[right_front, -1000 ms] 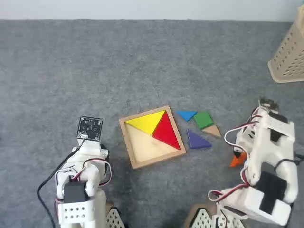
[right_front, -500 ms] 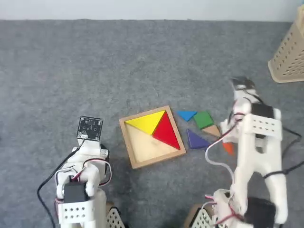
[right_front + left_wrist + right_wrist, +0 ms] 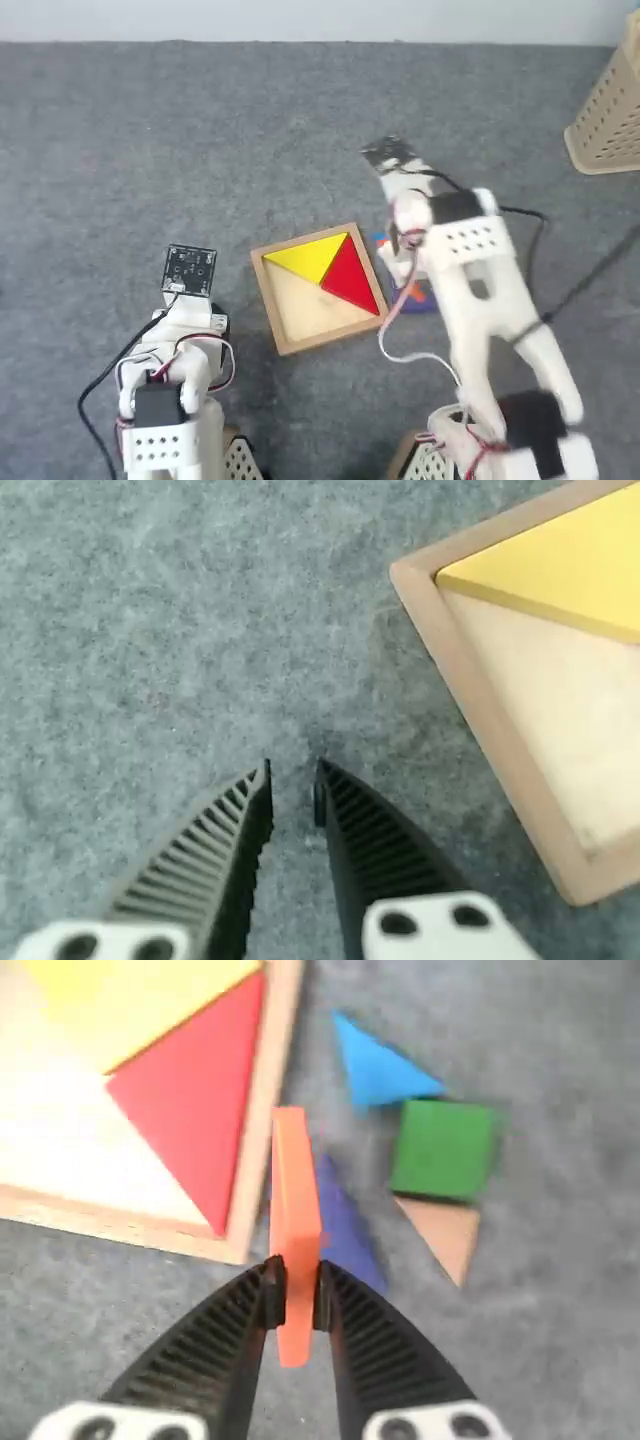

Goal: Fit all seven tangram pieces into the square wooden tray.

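- The right arm has swung in from the side. The right tool [image 3: 295, 1280] is clamped on the orange piece [image 3: 293, 1190], held edgewise over the purple triangle [image 3: 345, 1225] beside the wooden tray [image 3: 275, 1050].
- The left tool [image 3: 292, 775] is slightly apart and empty.
- Held edgewise, the piece may snag the tray's wall.

Setting: a robotics test bench. Indicators: a white left arm [image 3: 168, 395] and right arm [image 3: 480, 290] with exposed servo wiring, a desk [image 3: 200, 130] covered in grey felt, and a beige perforated basket [image 3: 610, 110] at one edge.

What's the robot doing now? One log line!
right gripper: holding orange piece | left gripper: empty | tray: yellow piece, red piece inside
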Action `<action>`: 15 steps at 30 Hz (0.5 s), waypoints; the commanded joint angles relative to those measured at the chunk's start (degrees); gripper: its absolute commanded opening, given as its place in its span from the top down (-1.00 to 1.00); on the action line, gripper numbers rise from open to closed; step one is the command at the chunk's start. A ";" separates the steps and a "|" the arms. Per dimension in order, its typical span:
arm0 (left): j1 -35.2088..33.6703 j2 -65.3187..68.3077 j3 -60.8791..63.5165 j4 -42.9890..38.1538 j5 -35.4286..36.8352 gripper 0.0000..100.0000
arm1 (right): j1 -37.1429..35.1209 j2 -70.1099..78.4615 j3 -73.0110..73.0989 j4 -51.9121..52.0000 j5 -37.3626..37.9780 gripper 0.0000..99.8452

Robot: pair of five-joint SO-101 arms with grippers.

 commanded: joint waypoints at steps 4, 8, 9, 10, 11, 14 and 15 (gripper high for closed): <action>0.09 -1.23 -0.57 0.00 0.44 0.86 | -8.31 13.14 -13.89 -0.48 -4.04 0.99; 0.09 -1.23 -0.57 0.00 0.44 0.86 | -13.41 18.07 -15.30 -0.57 -6.95 0.99; 0.09 -1.23 -0.57 0.00 0.44 0.86 | -14.46 18.24 -15.21 -0.57 -7.38 0.99; 0.09 -1.23 -0.57 0.00 0.44 0.86 | -15.25 18.33 -15.03 -0.57 -7.56 0.99; 0.09 -1.23 -0.57 0.00 0.44 0.86 | -15.96 18.33 -14.59 -0.84 -7.91 0.99; 0.09 -1.23 -0.57 0.00 0.44 0.86 | -18.77 18.33 -11.87 -6.37 -9.76 0.99; 0.09 -1.23 -0.57 0.00 0.44 0.86 | -19.82 18.33 -10.55 -9.19 -10.02 0.99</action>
